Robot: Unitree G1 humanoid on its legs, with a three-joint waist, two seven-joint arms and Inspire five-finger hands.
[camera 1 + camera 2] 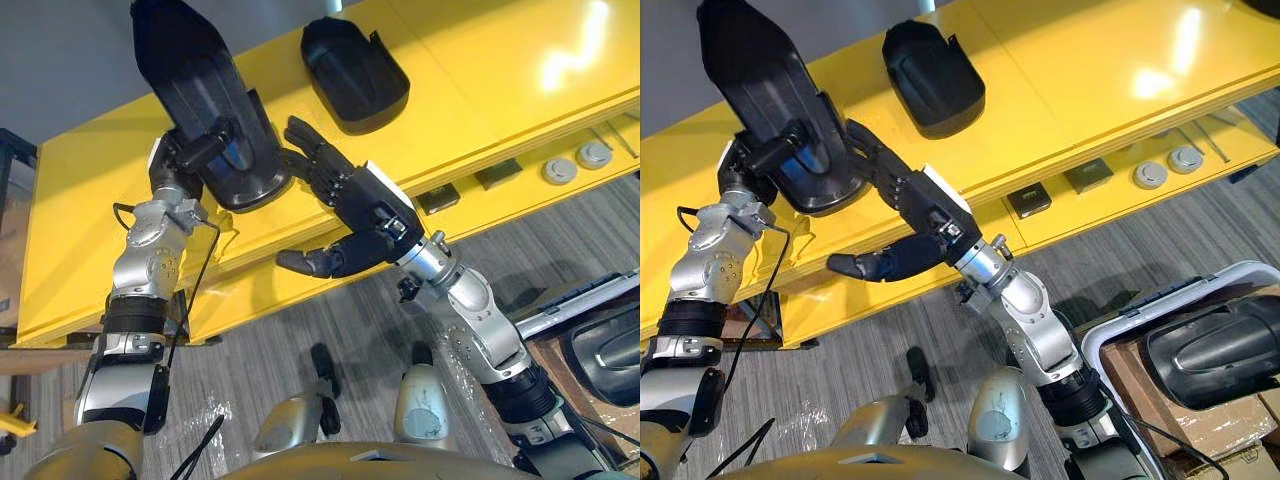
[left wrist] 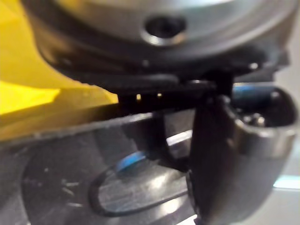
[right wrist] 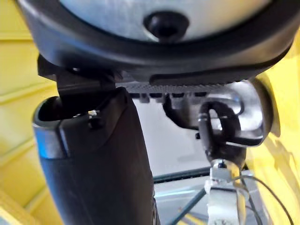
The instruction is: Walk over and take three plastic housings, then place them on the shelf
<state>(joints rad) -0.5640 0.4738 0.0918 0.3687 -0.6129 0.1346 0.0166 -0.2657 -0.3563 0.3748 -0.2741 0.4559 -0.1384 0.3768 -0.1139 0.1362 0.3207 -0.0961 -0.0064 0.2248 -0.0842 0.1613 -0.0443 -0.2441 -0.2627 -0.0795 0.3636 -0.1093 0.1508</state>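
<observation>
One housing (image 1: 185, 70), gripped by left robot hand (image 1: 197, 150), points away across shelf (image 1: 480, 80).

Yellow shelf (image 1: 1090, 70) runs across the upper frame. Left hand (image 1: 768, 158) is curled round a long black plastic housing (image 1: 755, 70), held tilted over the shelf's left part. Right hand (image 1: 923, 208) is just beside it, fingers straight, tips against the housing's near rounded end. Its thumb juts out below, in front of the shelf's front edge.

Second housing (image 1: 933, 75) lies on the shelf top near its back edge, close to the held one but apart from it.

On the lower ledge under the front edge are two dark square parts (image 1: 1028, 200) and two grey round discs (image 1: 1150, 175).

At lower right a white-rimmed bin (image 1: 1102, 335) stands on grey floor (image 1: 1160, 250). A third housing (image 1: 1215, 350) lies in it on brown cardboard (image 1: 1140, 385).
</observation>
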